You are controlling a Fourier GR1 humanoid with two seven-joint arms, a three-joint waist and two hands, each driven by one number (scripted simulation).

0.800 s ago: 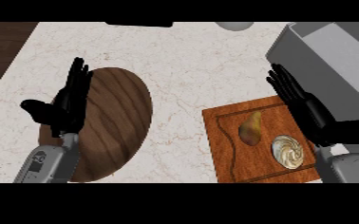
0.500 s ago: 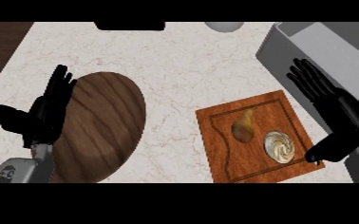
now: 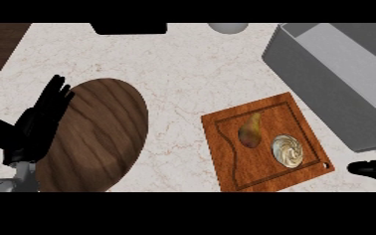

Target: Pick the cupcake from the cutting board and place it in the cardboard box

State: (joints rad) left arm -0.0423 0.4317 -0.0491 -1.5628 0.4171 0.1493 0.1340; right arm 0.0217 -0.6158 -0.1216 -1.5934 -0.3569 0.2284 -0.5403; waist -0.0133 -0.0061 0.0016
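Since the earlier frames the right hand has slipped almost out of view toward the lower right corner, and the left hand has slid to the left edge.

Left hand (image 3: 33, 127): black, at the left edge mid-height, fingers straight and released, pointing up, holding nothing; it overlaps the left rim of the dark oval wooden board (image 3: 99, 134). Grey forearm shows at lower left corner.

Pale marbled countertop (image 3: 176, 74) fills the middle of the frame. Black rectangular object (image 3: 129, 28) at the top edge, left of centre; grey rounded object (image 3: 228, 27) at the top edge, right of centre, both cut off by the frame.

Reddish-brown square wooden cutting board (image 3: 235, 169), lower right of centre, rotated slightly. On it: brownish-yellow pear (image 3: 251, 132) toward the middle, and the cream-swirled cupcake (image 3: 288, 150) just to the right of the pear, near the board's right edge.

Grey open-topped box (image 3: 323, 84), upper right, just beyond the board's upper right corner.

Right hand (image 3: 363, 168): only a black sliver at the lower right edge; cannot tell the state of it.
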